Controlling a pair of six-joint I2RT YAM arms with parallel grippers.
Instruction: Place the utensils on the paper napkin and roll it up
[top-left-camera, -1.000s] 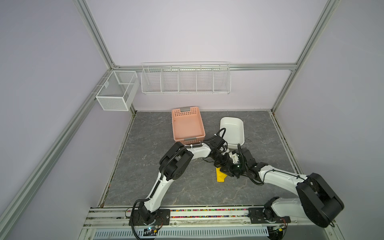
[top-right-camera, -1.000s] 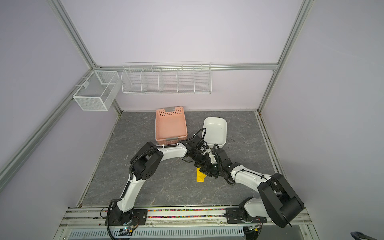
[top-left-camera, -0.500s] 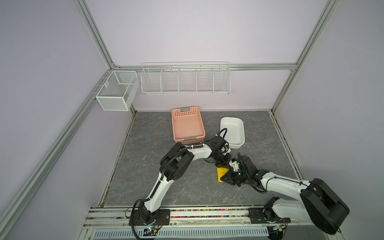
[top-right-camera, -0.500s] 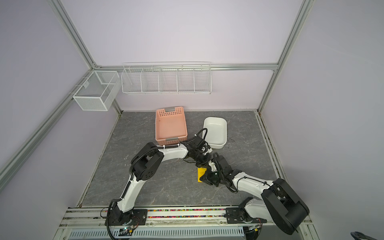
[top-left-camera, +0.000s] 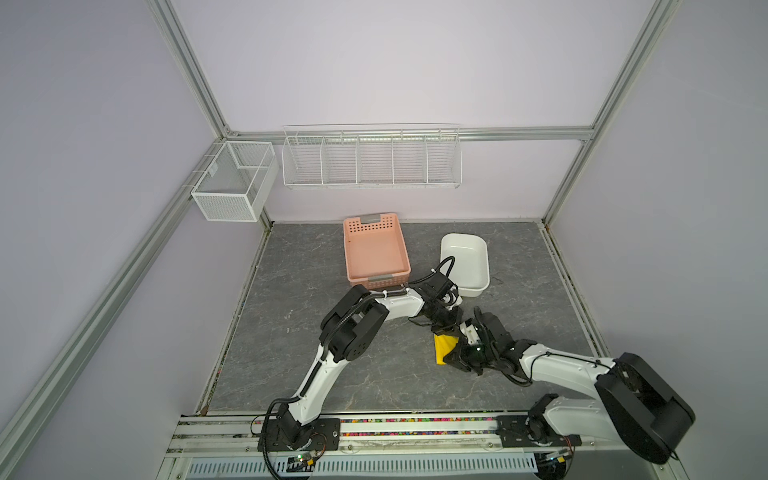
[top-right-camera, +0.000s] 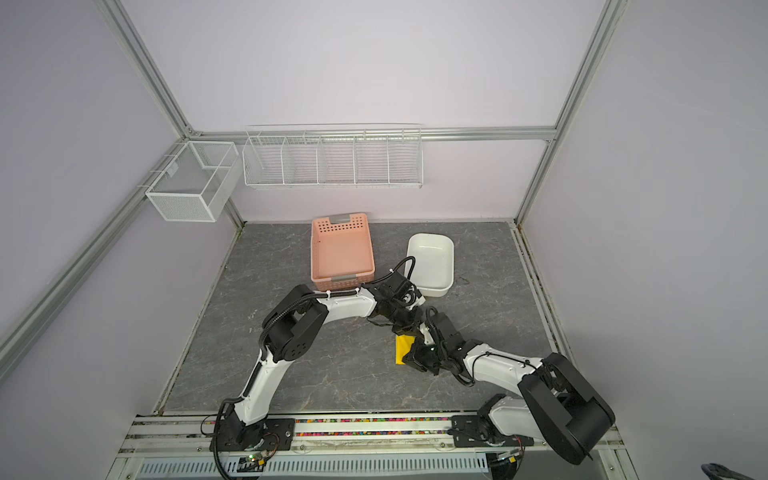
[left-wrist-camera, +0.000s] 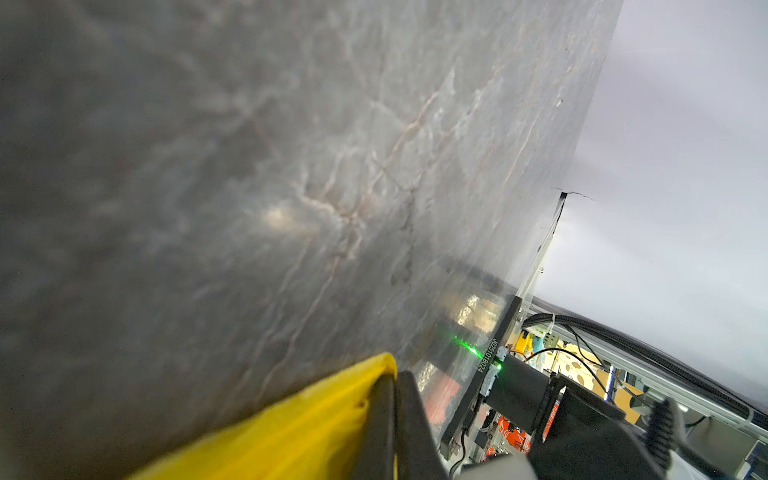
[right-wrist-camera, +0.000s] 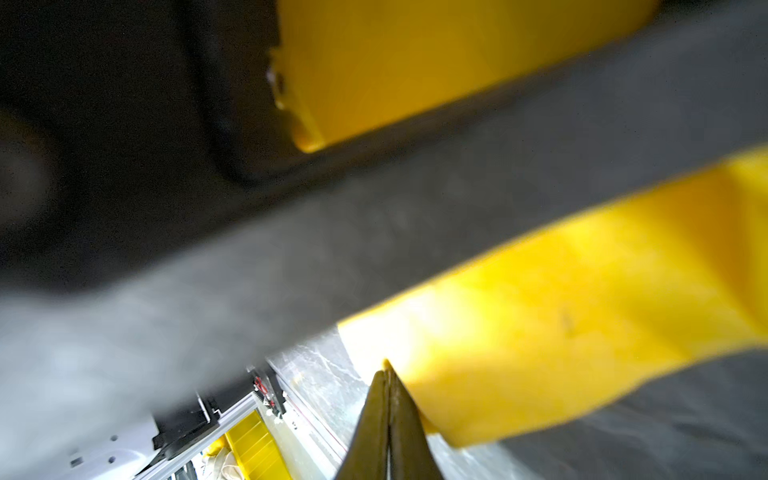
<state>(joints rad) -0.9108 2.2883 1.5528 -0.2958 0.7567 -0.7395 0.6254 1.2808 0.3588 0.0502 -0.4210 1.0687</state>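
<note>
**Napkin pinned at both ends**

Spotting the napkin (top-left-camera: 444, 348) mid-surface (top-left-camera: 311, 332), a little nearer than the white tub (top-left-camera: 465, 287): gathered into a narrow yellow strip running near to far. Clamping its far end with the left claw (top-left-camera: 447, 329), closed flat on the paper, with a yellow fold caught between the fingers in the left wrist view. Nipping the near edge with the right claw (top-left-camera: 452, 358), pressed fully together, tips right on the paper's rim. Gripping both ends, most likely, to stop the strip springing open and to hold it straight for rolling. Cannot find the utensils anywhere; possibly wrapped inside, impossible to tell. Judging this as mid-roll, not finished.
</note>
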